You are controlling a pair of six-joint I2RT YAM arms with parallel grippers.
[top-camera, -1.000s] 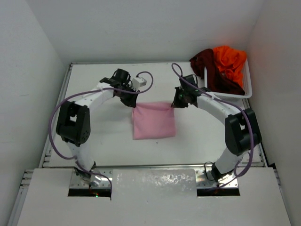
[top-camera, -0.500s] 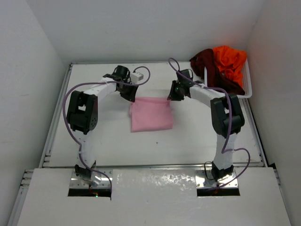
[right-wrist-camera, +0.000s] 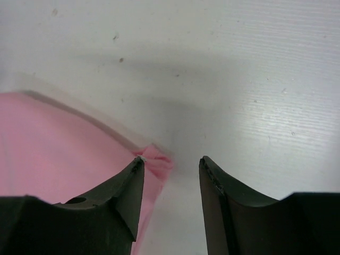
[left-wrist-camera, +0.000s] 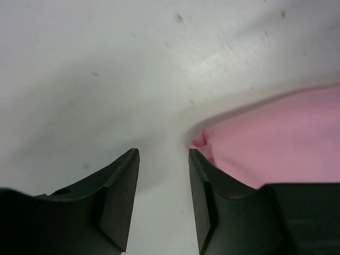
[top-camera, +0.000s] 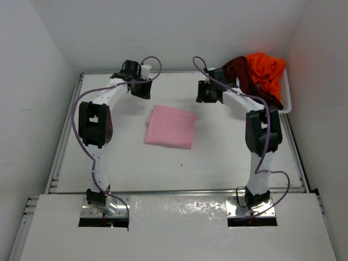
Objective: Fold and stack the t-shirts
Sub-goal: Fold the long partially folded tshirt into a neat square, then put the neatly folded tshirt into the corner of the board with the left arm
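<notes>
Your left gripper hangs over the far left part of the table with its jaws parted partway. In the left wrist view bare table shows through the gap, so it holds nothing. A corner of the pink t-shirt lies just beside the outer face of one finger, and you cannot tell whether cloth and finger touch. Your right gripper is spread about as far and is also empty. In the right wrist view the other far corner of the pink cloth pokes into the gap close against one finger, and here too contact is unclear. The pink t-shirt lies flat and folded near the middle of the table, between the two arms and a little nearer than both grippers. It is close to square. Its slightly longer side runs left to right and is tilted, with the right end closer to the arm bases and each far corner pointing toward one gripper. The maroon t-shirt and the orange t-shirt sit crumpled together in the white basket at the far right corner, the orange one on top.
</notes>
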